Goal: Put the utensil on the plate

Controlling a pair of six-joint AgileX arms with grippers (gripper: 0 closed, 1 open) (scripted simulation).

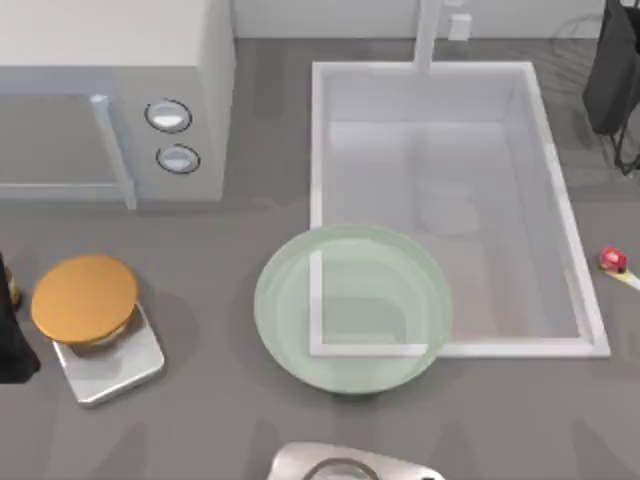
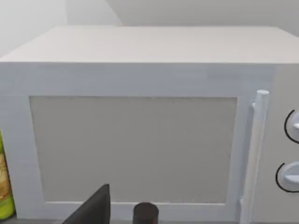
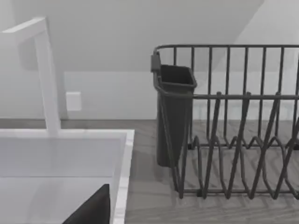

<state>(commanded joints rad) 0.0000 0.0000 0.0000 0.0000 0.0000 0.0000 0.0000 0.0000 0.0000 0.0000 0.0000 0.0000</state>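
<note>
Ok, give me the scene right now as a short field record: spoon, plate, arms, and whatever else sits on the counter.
spoon: red-pink knob at the top view's right edge, on the counter right of the sink; bowl out of frame
plate: pale green glass dish, overlapping the sink's front-left corner
spoon on plate: no, well apart
sink: white basin, centre-right
microwave: back left, door closed
scale: orange disc on steel base, front left
dish rack: dark wire rack beside the sink
left arm: at left edge, facing microwave
right arm: out of the top view, off its right side, facing rack
</note>
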